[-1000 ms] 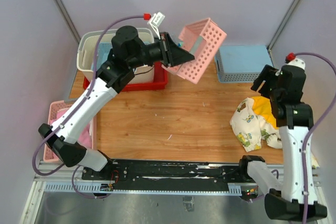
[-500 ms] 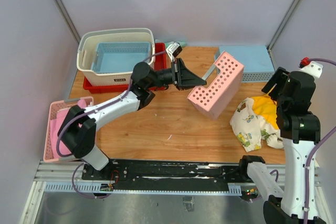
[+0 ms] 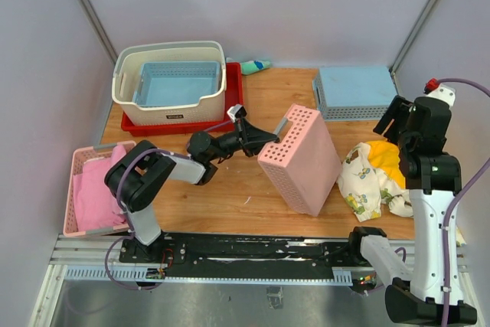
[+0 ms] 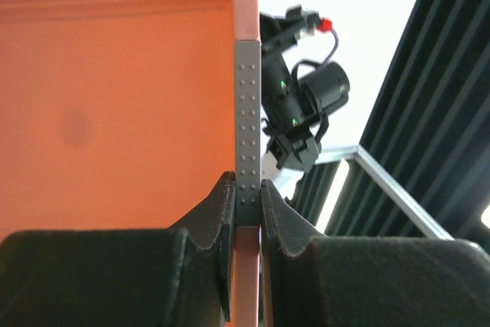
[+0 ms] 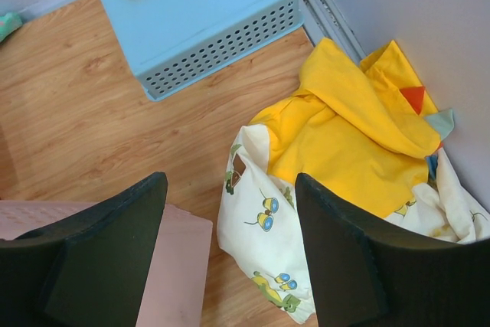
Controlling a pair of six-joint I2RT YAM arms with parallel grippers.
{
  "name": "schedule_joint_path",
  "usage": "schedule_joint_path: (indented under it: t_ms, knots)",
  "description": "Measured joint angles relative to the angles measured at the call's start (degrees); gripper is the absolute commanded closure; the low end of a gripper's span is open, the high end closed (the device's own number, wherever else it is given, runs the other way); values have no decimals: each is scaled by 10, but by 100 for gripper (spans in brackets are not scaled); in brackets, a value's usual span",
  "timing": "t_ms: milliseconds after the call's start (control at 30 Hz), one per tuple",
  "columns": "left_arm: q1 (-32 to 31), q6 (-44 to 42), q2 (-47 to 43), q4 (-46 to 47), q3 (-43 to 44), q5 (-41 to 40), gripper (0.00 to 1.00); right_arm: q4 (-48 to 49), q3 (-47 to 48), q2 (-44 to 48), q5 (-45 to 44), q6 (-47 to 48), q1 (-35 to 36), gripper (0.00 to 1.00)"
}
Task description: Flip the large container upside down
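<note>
A deep cream basket stands upright at the back left on a red tray [image 3: 235, 101], with a light blue basket [image 3: 178, 82] inside it. Neither gripper touches it. My left gripper [image 3: 269, 137] is shut on the grey-taped rim of the large container, a pink perforated basket [image 3: 302, 160], which leans on the table's middle with its base turned up. In the left wrist view the jaws [image 4: 246, 189] pinch that rim, with the pink wall [image 4: 115, 112] to the left. My right gripper [image 3: 389, 119] hangs open and empty over a heap of clothes [image 5: 352, 135].
An upturned light blue basket [image 3: 356, 89] lies at the back right. Yellow and white printed clothes [image 3: 375, 174] sit at the right edge. A pink basket with pink cloth [image 3: 92, 189] stands at the front left. A teal toy [image 3: 254, 67] lies behind the tray.
My left arm has swung the pink basket from beside the cream container down to the table's middle, turning its base up. The right arm shifted slightly, still open.
</note>
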State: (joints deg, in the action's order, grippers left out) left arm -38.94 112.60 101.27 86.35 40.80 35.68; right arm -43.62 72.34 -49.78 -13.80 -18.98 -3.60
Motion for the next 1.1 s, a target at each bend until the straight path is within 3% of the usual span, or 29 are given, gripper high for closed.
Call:
schedule_joint_path:
  t_ms: [100, 200, 300, 567, 667, 900, 1100]
  knots:
    - [27, -3, -1, 2, -45, -9, 73, 0, -4, -4, 10, 0, 0, 30]
    - [53, -21, 0, 4, -85, -9, 41, 0, -7, -8, 21, 0, 0, 30]
    - [71, -44, 7, 3, -122, -6, 24, 0, -7, -15, 33, 0, 0, 30]
    - [107, -176, 16, -57, -147, 12, 9, 0, -21, -41, 125, 2, 0, 30]
    - [109, -260, 3, -160, -136, 10, 1, -5, -42, -59, 185, 1, 0, 29]
    - [109, -493, -102, -525, -50, -64, 1, -35, -147, -59, 294, 0, 0, 28]
    - [108, -620, -163, -716, 21, -147, 1, -46, -212, -50, 353, -6, 0, 28]
